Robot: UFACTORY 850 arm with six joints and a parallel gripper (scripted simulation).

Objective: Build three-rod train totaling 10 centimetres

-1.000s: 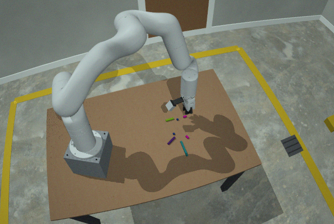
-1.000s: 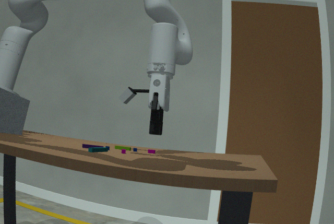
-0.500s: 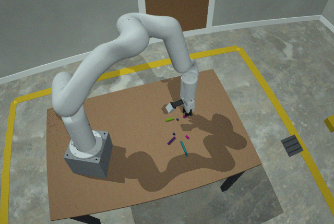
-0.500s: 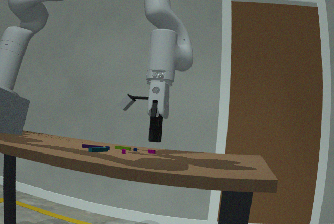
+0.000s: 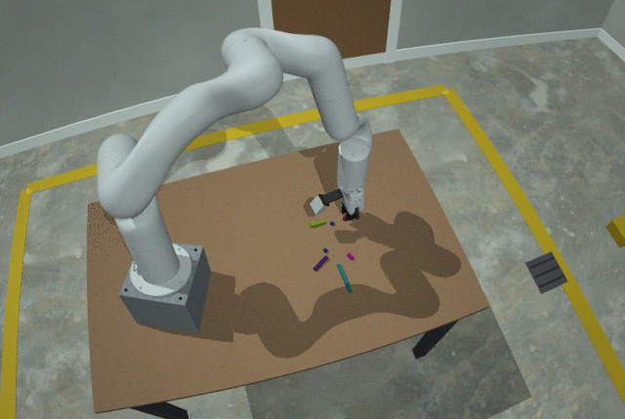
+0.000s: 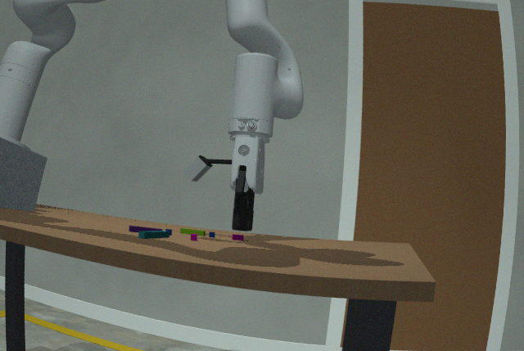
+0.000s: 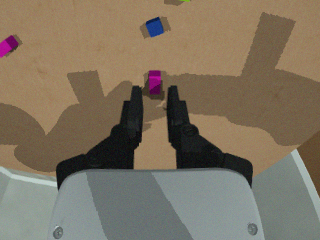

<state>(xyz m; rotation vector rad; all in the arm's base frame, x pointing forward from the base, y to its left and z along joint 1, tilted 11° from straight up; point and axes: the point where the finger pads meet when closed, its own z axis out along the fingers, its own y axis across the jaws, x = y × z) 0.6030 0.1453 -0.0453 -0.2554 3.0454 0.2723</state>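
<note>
Because 3 rods must sum to 10, the desk (image 5: 242,253) carries candidates scattered loosely: turquoise rod (image 5: 344,276) at 6 o'clock, purple rod (image 5: 320,263) beside it, lime rod (image 5: 317,224) at 10 o'clock. Hanging low over a magenta rod (image 7: 155,82), the claw (image 7: 154,106) is narrowed to a slim gap and grips nothing; the fingers straddle the rod's line, seemingly preset for a pinch. A blue rod (image 7: 155,27) lies just beyond, toward 12 o'clock.

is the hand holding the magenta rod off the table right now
No, the magenta rod lies flat on the table, just ahead of the hand, whose fingers are partly closed with nothing between them.
</note>
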